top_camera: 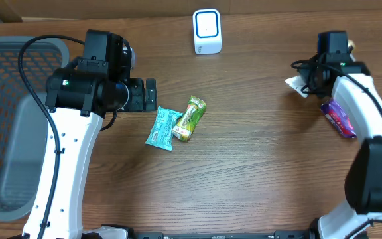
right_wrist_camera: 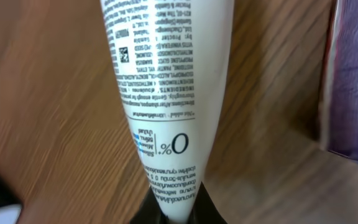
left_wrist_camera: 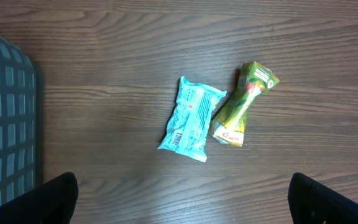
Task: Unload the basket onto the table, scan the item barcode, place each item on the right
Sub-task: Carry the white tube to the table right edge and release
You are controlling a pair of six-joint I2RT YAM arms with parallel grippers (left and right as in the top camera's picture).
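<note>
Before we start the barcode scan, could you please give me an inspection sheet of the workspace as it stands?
Surface: brown wooden table.
Job's things: white scanner at the far edge; white tube with printed text, held; teal packet and green packet lying touching; purple packet beside the right arm.
Clutter: nothing seen.
Grippers: left gripper open, empty, beside the teal packet; right gripper shut on the tube.
Cables: black cable looping off the left arm; black bundle at the right wrist.
Surroundings: grey mesh basket at the left.
</note>
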